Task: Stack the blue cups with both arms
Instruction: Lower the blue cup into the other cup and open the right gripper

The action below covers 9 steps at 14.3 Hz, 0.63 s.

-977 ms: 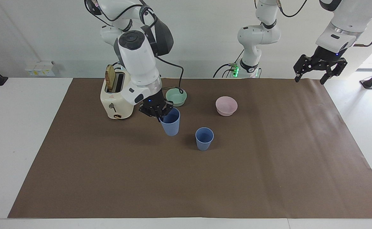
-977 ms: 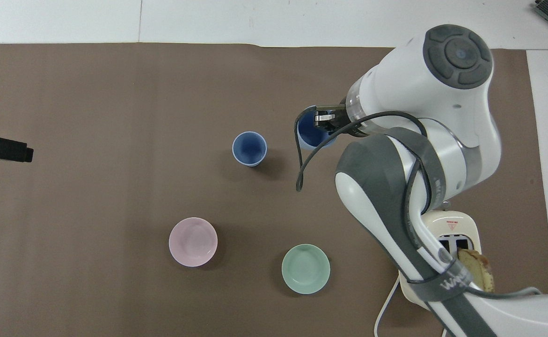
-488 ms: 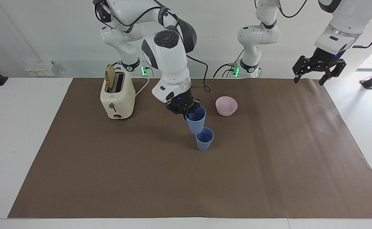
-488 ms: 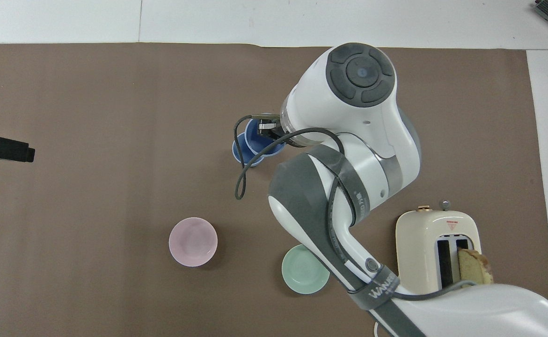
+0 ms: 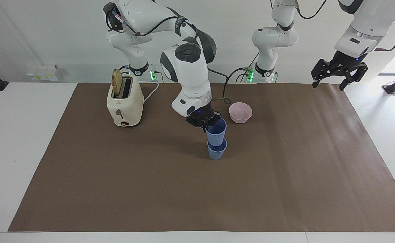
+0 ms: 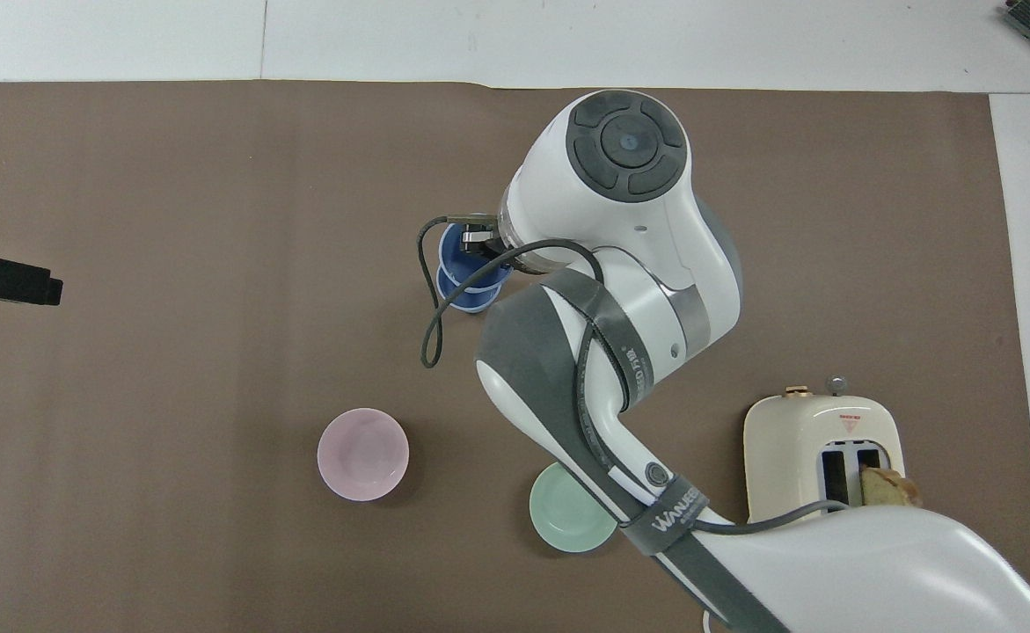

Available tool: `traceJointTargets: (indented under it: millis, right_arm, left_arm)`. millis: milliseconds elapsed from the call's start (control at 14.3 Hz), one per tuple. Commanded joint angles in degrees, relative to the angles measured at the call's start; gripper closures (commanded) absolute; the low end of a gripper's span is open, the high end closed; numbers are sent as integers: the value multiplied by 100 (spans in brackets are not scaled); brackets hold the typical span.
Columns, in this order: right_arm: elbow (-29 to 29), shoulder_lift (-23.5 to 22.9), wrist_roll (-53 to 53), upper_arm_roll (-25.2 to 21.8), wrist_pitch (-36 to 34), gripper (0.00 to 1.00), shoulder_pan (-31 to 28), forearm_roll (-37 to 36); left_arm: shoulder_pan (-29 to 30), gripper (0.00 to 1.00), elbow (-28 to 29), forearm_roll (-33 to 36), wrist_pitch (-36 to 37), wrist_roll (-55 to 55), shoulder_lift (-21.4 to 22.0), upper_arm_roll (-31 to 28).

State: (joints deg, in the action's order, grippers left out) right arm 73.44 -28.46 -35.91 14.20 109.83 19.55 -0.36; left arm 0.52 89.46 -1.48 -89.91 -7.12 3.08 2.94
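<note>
Right tool (image 5: 205,125) clamped on the upper blue cup (image 5: 216,132) rim, over the lower blue cup (image 5: 217,152) at table (image 5: 82,189) centre, pink bowl (image 5: 240,112) at one o'clock. Left tool (image 5: 339,72) waits agape, empty. Step: nesting. Next: lower straight, release

The right gripper (image 5: 205,125) pinches the rim of a blue cup (image 5: 216,132), its base still above the second blue cup (image 5: 217,151). The left gripper (image 5: 329,83) hangs spread over the mat's (image 5: 285,189) corner.
</note>
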Motion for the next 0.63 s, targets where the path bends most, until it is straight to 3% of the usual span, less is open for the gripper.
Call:
traceJointTargets:
  millis: [0, 558]
  right_arm:
    - [-155, -160, -188, 22, 64, 100, 40, -122]
    - [-32, -178, -188, 31, 47, 100, 49, -201]
  left_arm:
    - [80, 0, -52, -1, 140, -62, 35, 22]
    - [80, 0, -52, -1, 140, -62, 35, 22]
